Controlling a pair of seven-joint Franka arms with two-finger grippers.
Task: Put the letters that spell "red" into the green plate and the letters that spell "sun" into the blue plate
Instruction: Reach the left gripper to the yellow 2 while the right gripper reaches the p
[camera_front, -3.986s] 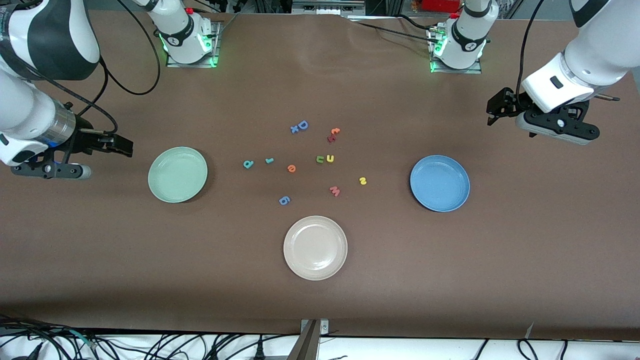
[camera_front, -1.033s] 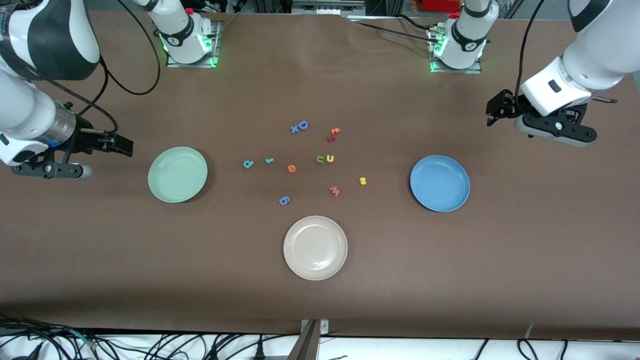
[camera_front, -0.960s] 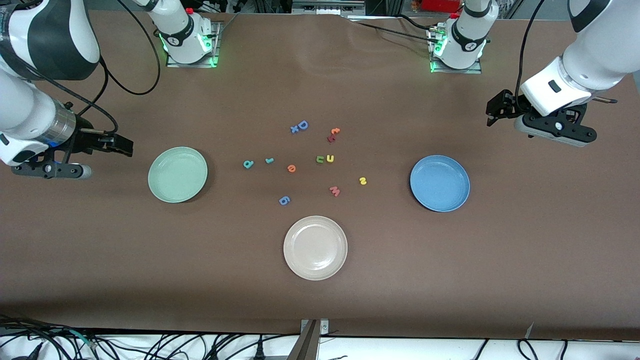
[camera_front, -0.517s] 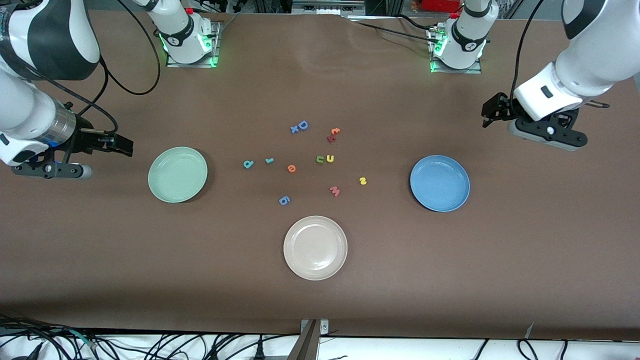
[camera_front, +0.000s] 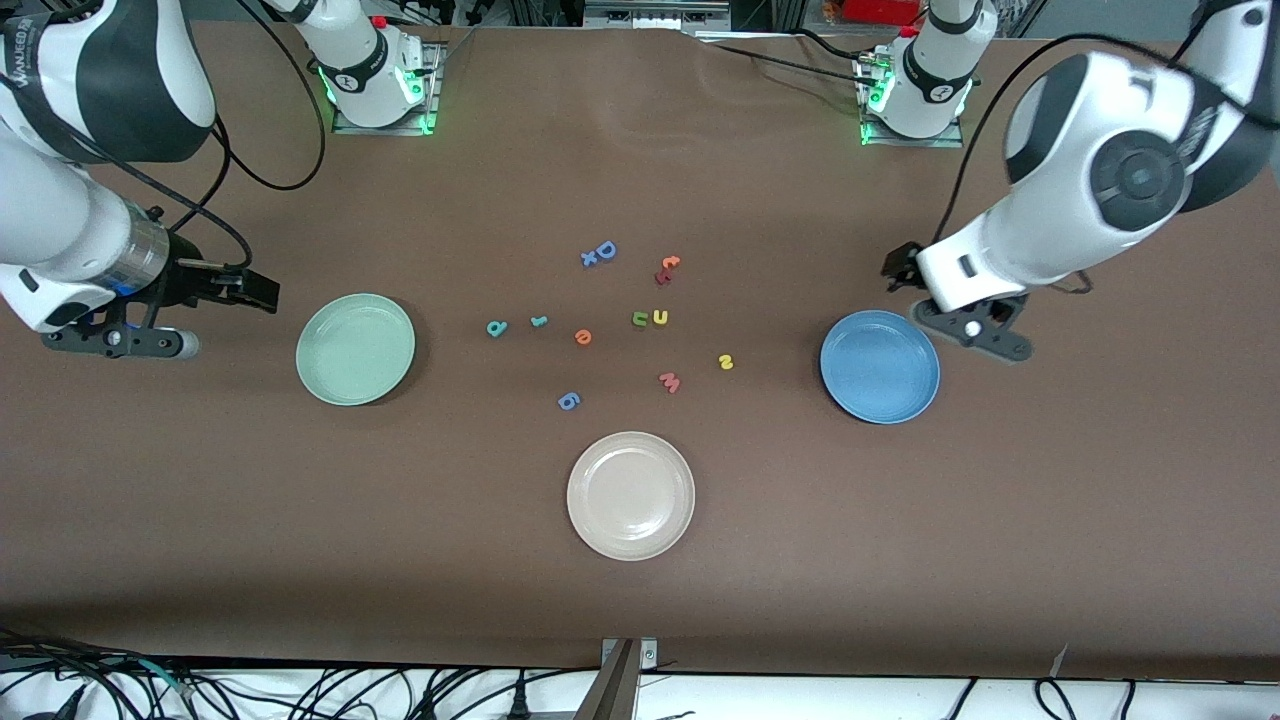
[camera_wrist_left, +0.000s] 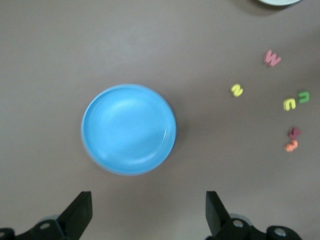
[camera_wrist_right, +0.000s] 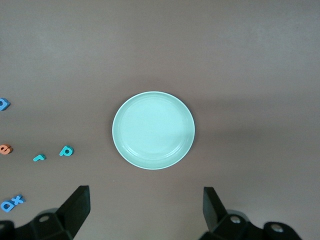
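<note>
Letters for "red" lie loose mid-table in the front view: the teal "d" (camera_front: 496, 328), the teal "r" (camera_front: 539, 321) and the orange "e" (camera_front: 583, 337), in a row running from the green plate (camera_front: 355, 349) toward the table's middle. The green "n" (camera_front: 640, 319) lies close beside the yellow "u" (camera_front: 660, 317); the yellow "s" (camera_front: 726, 361) sits nearest the blue plate (camera_front: 879, 366). The right gripper (camera_front: 262, 291) hangs spread and empty over bare table, at the right arm's end, just beside the green plate and well apart from the letters. The left gripper (camera_front: 900, 268) hovers by the blue plate's rim on the side toward the bases, holding nothing.

From the left wrist view, the fingers (camera_wrist_left: 80, 212) stand wide apart with the blue plate (camera_wrist_left: 128, 129) centred past them; the "s" (camera_wrist_left: 236, 90), "u" (camera_wrist_left: 289, 104) and "n" (camera_wrist_left: 303, 96) sit off to one side.

From the right wrist view, the fingers (camera_wrist_right: 77, 202) are spread with the green plate (camera_wrist_right: 153, 130) centred past them; the "d" (camera_wrist_right: 66, 150), "r" (camera_wrist_right: 39, 158) and "e" (camera_wrist_right: 5, 149) lie near the frame's edge.
</note>
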